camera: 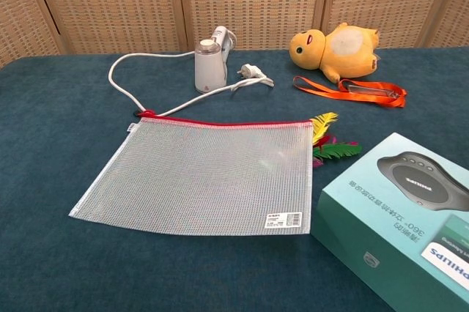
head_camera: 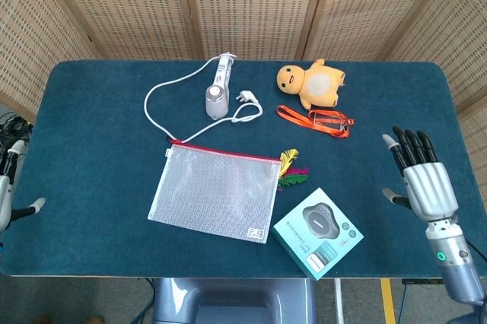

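A clear mesh pouch (head_camera: 214, 191) (camera: 205, 176) with a red zip lies flat near the table's middle. Coloured feathers (head_camera: 291, 171) (camera: 331, 143) poke out beside its right edge. A teal speaker box (head_camera: 317, 230) (camera: 401, 218) sits at the front right. My right hand (head_camera: 422, 179) hovers at the table's right edge, fingers spread, holding nothing, well away from the box. At the far left edge only a sliver of my left hand (head_camera: 9, 187) shows, with one fingertip (head_camera: 35, 205) pointing out; nothing is in it. Neither hand shows in the chest view.
A white handheld device (head_camera: 218, 90) (camera: 209, 61) with a looping cord stands at the back. A yellow plush dinosaur (head_camera: 313, 82) (camera: 335, 47) and an orange lanyard (head_camera: 315, 119) (camera: 355, 88) lie at the back right. The table (head_camera: 99, 134) is covered in blue cloth; woven screens stand behind.
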Motion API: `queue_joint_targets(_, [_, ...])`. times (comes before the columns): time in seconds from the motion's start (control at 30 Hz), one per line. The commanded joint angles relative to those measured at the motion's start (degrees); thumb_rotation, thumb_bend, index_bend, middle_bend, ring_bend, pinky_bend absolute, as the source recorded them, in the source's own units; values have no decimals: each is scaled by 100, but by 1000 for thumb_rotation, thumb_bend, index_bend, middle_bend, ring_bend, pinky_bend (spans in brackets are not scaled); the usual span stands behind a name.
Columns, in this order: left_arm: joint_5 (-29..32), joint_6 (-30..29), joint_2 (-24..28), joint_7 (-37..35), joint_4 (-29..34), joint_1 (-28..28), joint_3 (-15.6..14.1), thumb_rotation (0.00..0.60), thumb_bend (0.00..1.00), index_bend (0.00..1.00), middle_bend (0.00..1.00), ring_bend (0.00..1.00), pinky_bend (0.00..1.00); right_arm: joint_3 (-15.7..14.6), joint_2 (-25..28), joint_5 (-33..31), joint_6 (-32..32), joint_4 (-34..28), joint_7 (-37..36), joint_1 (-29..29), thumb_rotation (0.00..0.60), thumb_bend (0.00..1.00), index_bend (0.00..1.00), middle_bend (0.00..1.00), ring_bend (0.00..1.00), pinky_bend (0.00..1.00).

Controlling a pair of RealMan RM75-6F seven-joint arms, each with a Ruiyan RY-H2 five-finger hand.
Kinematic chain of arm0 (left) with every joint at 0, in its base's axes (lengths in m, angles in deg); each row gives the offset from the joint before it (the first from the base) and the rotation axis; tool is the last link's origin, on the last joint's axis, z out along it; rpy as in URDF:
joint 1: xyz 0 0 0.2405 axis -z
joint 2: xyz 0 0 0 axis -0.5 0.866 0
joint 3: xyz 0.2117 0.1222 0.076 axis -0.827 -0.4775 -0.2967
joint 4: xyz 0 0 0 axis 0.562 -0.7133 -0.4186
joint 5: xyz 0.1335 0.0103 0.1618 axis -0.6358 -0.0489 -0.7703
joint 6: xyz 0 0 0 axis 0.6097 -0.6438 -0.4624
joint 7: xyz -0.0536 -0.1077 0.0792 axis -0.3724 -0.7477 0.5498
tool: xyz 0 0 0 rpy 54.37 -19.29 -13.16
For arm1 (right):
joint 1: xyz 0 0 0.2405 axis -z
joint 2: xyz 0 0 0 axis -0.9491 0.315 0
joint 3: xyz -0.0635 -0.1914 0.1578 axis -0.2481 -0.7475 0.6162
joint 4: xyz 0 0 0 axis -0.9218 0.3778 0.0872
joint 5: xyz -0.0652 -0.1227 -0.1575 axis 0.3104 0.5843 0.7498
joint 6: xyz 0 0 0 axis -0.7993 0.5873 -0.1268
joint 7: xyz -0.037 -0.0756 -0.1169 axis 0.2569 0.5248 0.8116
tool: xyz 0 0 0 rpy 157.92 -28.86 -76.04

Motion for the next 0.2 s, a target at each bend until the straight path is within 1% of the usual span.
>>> queue_joint_targets(0.03, [-349,-429,-142,-9,-154,-390,-252,600,0,0,0,0,0,-217,110,196,371,25,93,412,600,0,78,0,0,0])
queue_joint_targets(0.1, [-505,-609,-258,-27,-298,-536,-302,600,0,0,0,0,0,-255,133,228,471,-11,89,571,600,0,75,0,0,0])
queue_joint_targets(0.2, [-632,-693,-334,-102,-387,-672,-344,600,0,0,0,0,0,-271,162,294,549,-51,94,720,600,0,75,0,0,0])
